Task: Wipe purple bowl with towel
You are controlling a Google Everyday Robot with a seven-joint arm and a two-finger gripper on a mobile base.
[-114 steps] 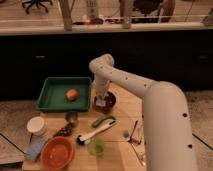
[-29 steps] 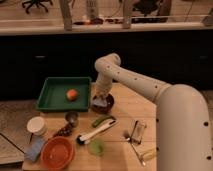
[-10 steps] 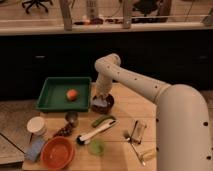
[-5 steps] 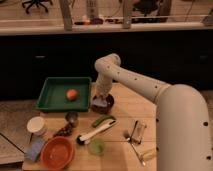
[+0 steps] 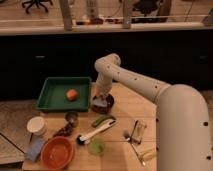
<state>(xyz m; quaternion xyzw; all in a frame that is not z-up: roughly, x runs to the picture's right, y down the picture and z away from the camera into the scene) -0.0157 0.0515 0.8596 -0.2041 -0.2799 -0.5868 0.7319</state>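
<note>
The purple bowl [image 5: 103, 105] sits on the wooden table just right of the green tray. My gripper [image 5: 101, 99] reaches down into it from above, at the end of the white arm. A pale grey-blue towel [image 5: 100, 103] shows inside the bowl right under the gripper. The gripper hides the bowl's middle.
A green tray [image 5: 56, 98] holds an orange fruit [image 5: 72, 94]. In front lie a black-and-white brush [image 5: 97, 129], a light green cup [image 5: 96, 146], an orange-red bowl [image 5: 58, 152], a white cup [image 5: 36, 125], a blue-grey pad [image 5: 34, 150] and utensils [image 5: 136, 134].
Since 11.4 s ago the arm has shifted slightly over the bowl; over the last second nothing has visibly moved.
</note>
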